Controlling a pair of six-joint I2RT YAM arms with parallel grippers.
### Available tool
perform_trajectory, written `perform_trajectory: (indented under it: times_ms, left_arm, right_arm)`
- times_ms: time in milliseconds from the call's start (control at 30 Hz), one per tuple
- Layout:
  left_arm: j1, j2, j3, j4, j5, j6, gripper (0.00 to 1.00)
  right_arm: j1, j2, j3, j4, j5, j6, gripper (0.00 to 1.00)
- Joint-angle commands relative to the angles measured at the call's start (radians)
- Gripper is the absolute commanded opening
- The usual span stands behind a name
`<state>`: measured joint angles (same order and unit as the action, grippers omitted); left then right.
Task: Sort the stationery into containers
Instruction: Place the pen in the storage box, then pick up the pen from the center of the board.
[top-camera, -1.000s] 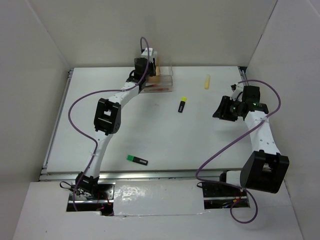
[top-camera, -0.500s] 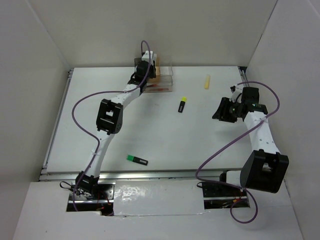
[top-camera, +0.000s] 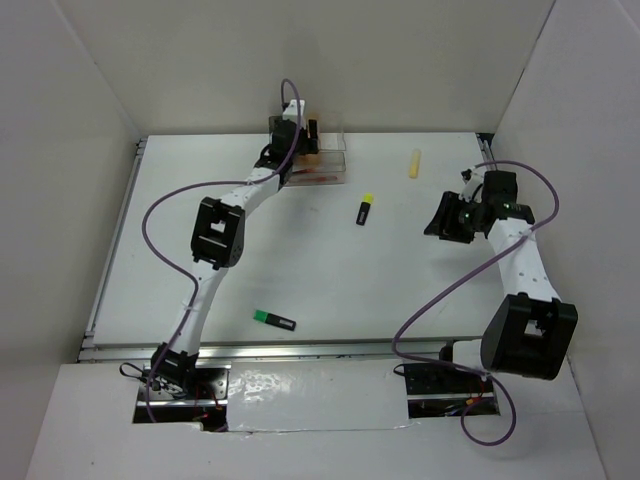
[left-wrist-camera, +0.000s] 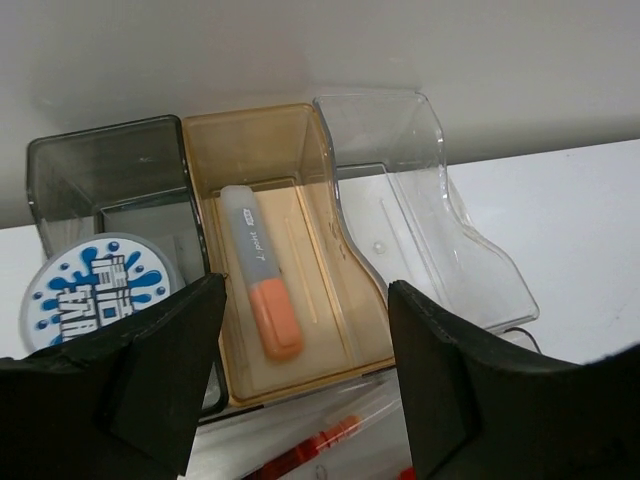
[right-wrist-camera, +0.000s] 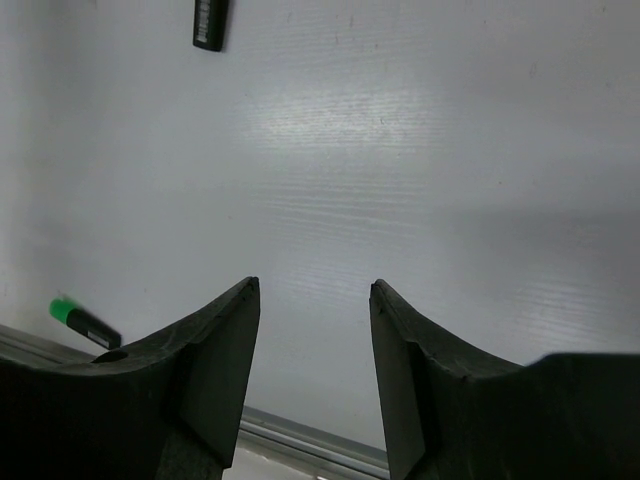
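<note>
Top: the left pincer (top-camera: 305, 140) hangs over the organiser (top-camera: 335, 165); the right pincer (top-camera: 440, 222) is well apart, over bare tabletop (top-camera: 300, 260).
Left wrist: jaws released, empty; the marker (left-wrist-camera: 262, 270) lies in the brown compartment (left-wrist-camera: 310, 160), the tin (left-wrist-camera: 95, 292) in the grey compartment (left-wrist-camera: 110, 170).
Right wrist: jaws apart, empty.

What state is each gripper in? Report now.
Left gripper: open, holding nothing.
Right gripper: open, holding nothing.

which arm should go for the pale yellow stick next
Right. The right gripper hangs open and empty on the same side as the pale yellow stick; the left gripper is open too, but away over the organiser.
</note>
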<state>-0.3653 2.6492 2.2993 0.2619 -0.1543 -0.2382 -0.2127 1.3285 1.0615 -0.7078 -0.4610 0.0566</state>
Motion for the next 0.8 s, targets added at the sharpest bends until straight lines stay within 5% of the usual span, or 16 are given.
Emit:
perform_trajectory:
  times_ms: [0,67,200,400,533,767]
  left_arm:
    - [0.005,-0.165,-0.035,0.099,-0.001,0.019,0.78]
    - [0.009,-0.27,-0.072,0.099,0.002,0.039,0.79]
    - [0.034,-0.507,-0.213,-0.077,-0.051,0.007,0.81]
    - [0.161,-0.756,-0.466,-0.328,0.087,-0.062,0.84]
    - [0.273,-0.862,-0.621,-0.377,0.218,-0.108,0.85]
    - [0.353,-0.977,-0.774,-0.432,0.349,-0.121,0.89]
  right_arm:
    - [0.038,0.008,0.087,0.068,0.056,0.049,0.56]
    - [0.076,0.018,0.121,0.108,0.111,0.126,0.57]
    - [0.206,0.161,0.311,0.157,0.458,0.3,0.57]
    - [0.291,0.457,0.586,0.163,0.767,0.385,0.54]
    - [0.288,0.722,0.832,0.114,0.794,0.371,0.53]
    - [0.286,0.946,1.054,0.09,0.743,0.152,0.62]
